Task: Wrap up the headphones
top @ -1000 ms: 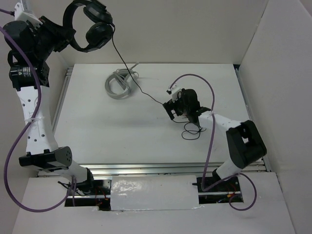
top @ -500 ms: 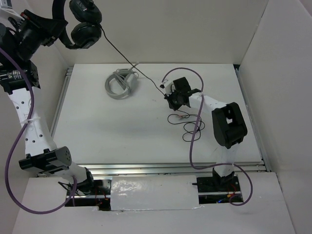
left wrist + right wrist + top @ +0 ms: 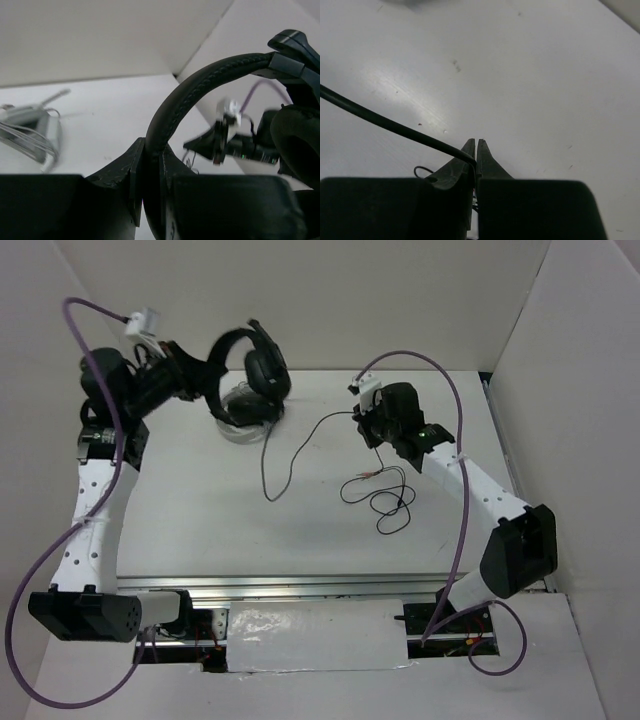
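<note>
The headphones [image 3: 262, 375] are hanging by their headband [image 3: 200, 85], which the left gripper [image 3: 150, 155] is clamping, high above the table. The right gripper [image 3: 475, 149] is pinching the cable [image 3: 380, 120] tight. Winding seems barely begun; the next move is probably carrying the slack around the headband.

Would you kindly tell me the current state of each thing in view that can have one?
headphones: held up by the headband, earcups high in the air, not wrapped.
cable: unwound, pinched at one spot, slack loops lying on the table.
left hand: shut on the headband.
right hand: shut on the cable.
stand: lying on the table, partly hidden by the headphones.
</note>
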`<action>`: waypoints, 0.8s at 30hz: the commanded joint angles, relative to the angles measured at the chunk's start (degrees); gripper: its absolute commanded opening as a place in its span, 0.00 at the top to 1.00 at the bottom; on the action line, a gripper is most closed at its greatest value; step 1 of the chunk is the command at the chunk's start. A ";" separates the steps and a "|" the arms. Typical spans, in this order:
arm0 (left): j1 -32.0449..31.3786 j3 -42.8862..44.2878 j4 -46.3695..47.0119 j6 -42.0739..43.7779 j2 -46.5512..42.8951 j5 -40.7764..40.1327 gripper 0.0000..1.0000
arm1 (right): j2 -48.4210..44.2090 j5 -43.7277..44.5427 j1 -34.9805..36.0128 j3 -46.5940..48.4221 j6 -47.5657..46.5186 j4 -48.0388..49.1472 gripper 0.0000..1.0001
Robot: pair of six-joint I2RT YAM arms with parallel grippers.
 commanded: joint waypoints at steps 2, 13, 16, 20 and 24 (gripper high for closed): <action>-12.14 -7.76 1.75 14.33 -4.52 -9.13 1.00 | 3.52 6.93 -0.32 8.40 0.35 -6.61 1.00; -32.82 -26.24 1.41 23.16 1.70 -33.06 1.00 | 7.49 19.84 2.48 27.22 2.89 -18.30 1.00; -33.36 -25.54 0.78 21.84 6.45 -35.90 1.00 | 7.22 22.14 4.15 30.04 4.47 -20.85 1.00; -33.63 -22.12 -1.40 18.77 13.29 -40.10 1.00 | 7.31 27.13 7.23 35.22 5.62 -25.51 1.00; -33.19 -18.16 -4.66 15.34 18.41 -45.56 1.00 | 6.08 31.10 10.75 37.07 6.68 -27.09 1.00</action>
